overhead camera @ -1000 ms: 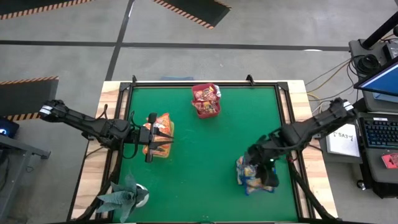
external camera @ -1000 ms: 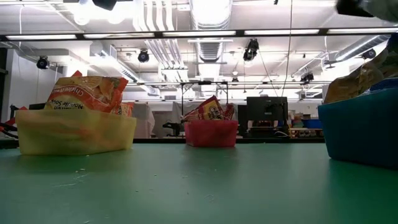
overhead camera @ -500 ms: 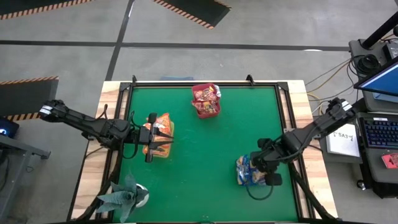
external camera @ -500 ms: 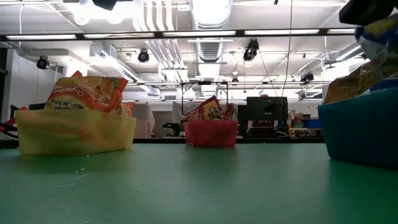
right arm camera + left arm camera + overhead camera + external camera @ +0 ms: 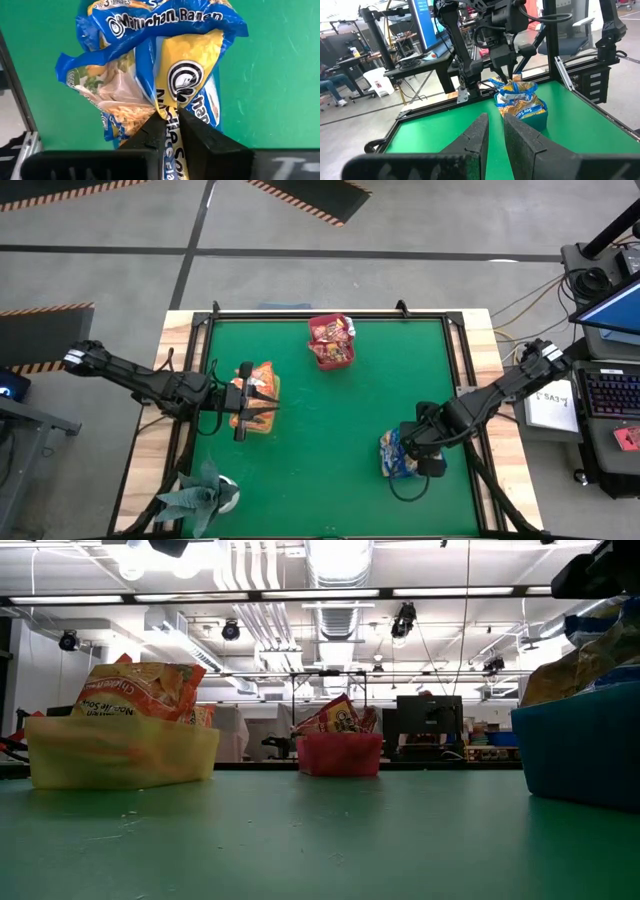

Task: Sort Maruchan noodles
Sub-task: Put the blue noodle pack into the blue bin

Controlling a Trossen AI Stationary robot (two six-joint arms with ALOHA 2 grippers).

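Now the right pincer [image 5: 167,131] pinches a blue-and-yellow Maruchan packet [image 5: 187,95] above the blue tray [image 5: 400,463], so it should open only once low over the pile, while the left pincer [image 5: 495,131], pressed nearly together, waits by the yellow tray [image 5: 255,395].

A yellow tray [image 5: 120,752], a red tray [image 5: 340,754] and a blue tray [image 5: 585,755] stand well apart on the green table [image 5: 330,435].

Dark jointed arms [image 5: 150,383], black cables
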